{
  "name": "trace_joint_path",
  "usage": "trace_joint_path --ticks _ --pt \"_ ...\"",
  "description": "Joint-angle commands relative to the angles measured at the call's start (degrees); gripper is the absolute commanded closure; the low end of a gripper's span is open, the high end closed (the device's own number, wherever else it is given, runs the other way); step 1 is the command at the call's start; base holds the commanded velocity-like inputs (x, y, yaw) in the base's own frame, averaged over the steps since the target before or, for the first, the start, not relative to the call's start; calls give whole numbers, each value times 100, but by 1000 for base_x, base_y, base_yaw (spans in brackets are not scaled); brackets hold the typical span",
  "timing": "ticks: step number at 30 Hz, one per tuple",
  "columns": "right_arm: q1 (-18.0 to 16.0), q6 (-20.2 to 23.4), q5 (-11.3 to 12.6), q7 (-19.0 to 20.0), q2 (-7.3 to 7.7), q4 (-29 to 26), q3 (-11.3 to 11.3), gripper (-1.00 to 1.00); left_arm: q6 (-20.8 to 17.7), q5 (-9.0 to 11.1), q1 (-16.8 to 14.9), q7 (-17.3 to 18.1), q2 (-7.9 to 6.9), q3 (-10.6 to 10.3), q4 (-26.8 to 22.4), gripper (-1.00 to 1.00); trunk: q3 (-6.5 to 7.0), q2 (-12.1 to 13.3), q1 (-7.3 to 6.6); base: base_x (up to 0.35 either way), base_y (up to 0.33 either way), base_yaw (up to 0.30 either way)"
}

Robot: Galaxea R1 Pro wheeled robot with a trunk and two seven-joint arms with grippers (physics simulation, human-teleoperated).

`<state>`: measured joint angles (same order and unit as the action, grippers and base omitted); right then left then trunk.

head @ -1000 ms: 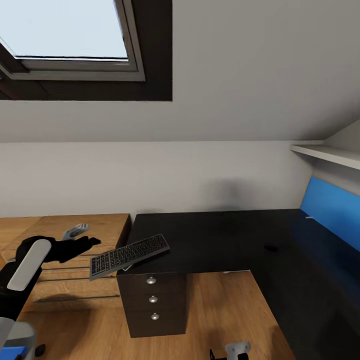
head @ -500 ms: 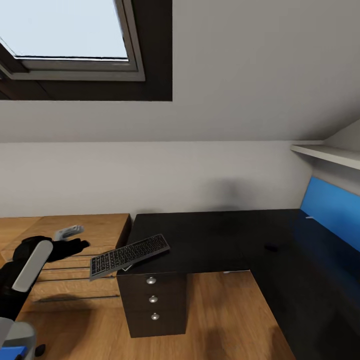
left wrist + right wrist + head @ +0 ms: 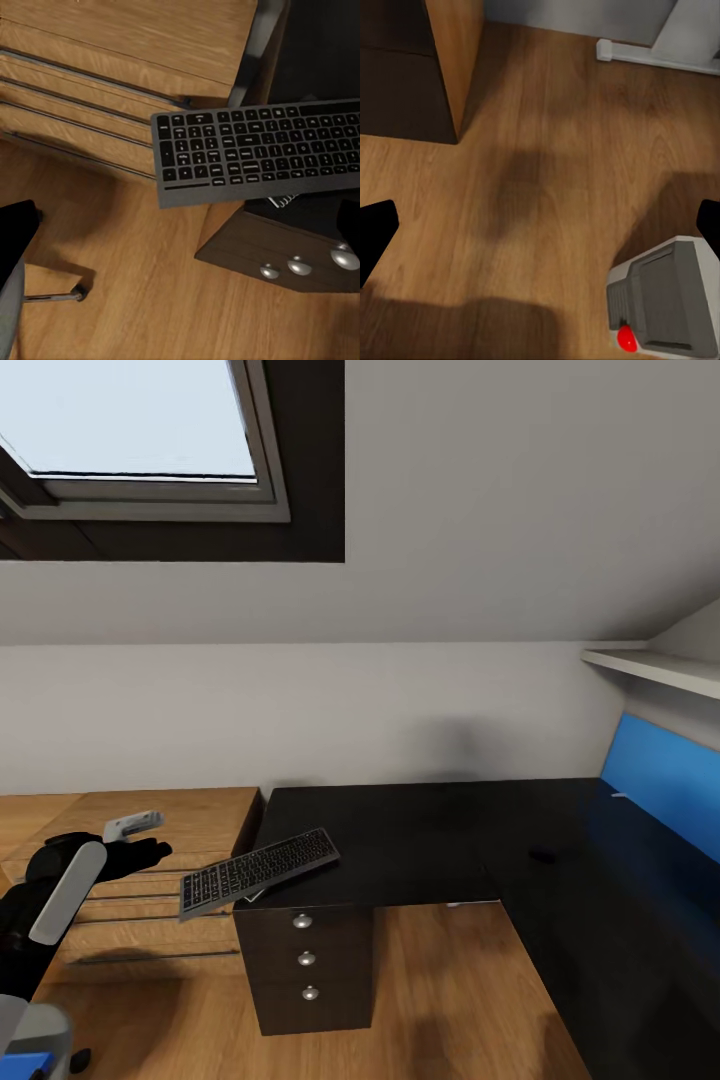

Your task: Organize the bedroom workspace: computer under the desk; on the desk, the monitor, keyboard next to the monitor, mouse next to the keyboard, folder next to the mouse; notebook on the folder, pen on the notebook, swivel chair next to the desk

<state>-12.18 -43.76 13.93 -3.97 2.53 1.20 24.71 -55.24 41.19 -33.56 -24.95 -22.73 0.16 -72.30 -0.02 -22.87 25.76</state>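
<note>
A: How was the left arm posed?

B: In the head view it reached forward and to the robot's right from low on the robot's left side, forearm rising toward the left gripper (image 3: 140, 838). The gripper hung over the light wooden drawer cabinet (image 3: 130, 890), short of the desk (image 3: 420, 840).

A: Was it holding anything?

B: No. In the left wrist view one dark fingertip (image 3: 15, 236) sat at one edge of the picture and the other at the opposite edge, so the jaws stood wide apart with nothing between them.

A: And the keyboard?

B: The keyboard (image 3: 258, 872) lay just ahead of that gripper, apart from it, on the near corner of the desk's black top above the drawer pedestal (image 3: 305, 960). Its end nearer the gripper jutted out past the desk edge, over the cabinet side; the far end rested on the top.

A: Which way did its long axis run?

B: Roughly away from the gripper, slanting toward the back of the desk, with the overhanging end a little lower. The keys faced up. Under its near edge in the wrist view (image 3: 259, 150) a small pale thing showed; I couldn't tell what.

A: The right gripper?

B: In the right wrist view its fingertips (image 3: 375, 229) sat at opposite edges too, spread wide over bare wooden floor (image 3: 540, 195). Near it stood a grey box with a red dot (image 3: 667, 304).
</note>
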Motion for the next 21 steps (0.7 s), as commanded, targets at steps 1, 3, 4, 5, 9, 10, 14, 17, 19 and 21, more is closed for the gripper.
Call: trace_joint_path --ticks 1,3,4,5,9,10,14,17,19,21 --pt "5 -26 15 8 -1 14 50 -100 -13 59 -2 -52 -1 0 -3 -100 -3 -4 2 0 0 0" --pt "37 -40 14 147 0 17 51 -100 -13 58 -2 -56 -3 1 8 -100 -3 -4 2 0 0 0" --pt "51 -45 14 226 1 17 51 -100 -13 57 -2 -52 -3 1 36 -100 -3 -4 2 0 0 0" --pt "56 -46 15 255 1 17 51 -100 -13 57 -2 -49 -3 2 53 -100 -3 -4 2 0 0 0" --pt "70 -52 20 340 2 18 51 -100 -9 56 -2 -42 -2 2 121 -100 -3 -4 2 0 0 0" --pt "74 -53 21 361 2 15 51 -100 -3 56 -2 -40 -2 2 179 -100 -3 -4 2 0 0 0" --pt "75 -48 22 369 2 14 51 -100 3 56 -2 -40 -3 2 234 -100 -3 -4 2 0 0 0" --pt "76 -46 22 369 0 16 51 -100 4 56 -2 -37 2 0 250 -100 -3 -4 2 0 0 0" --pt "76 -45 22 370 -2 14 51 -100 4 56 -2 -37 5 -1 282 -100 -3 -4 2 0 0 0" --pt "76 -45 22 370 -4 16 51 -100 8 54 -2 -35 16 -4 362 -100 -3 -4 2 13 0 0"
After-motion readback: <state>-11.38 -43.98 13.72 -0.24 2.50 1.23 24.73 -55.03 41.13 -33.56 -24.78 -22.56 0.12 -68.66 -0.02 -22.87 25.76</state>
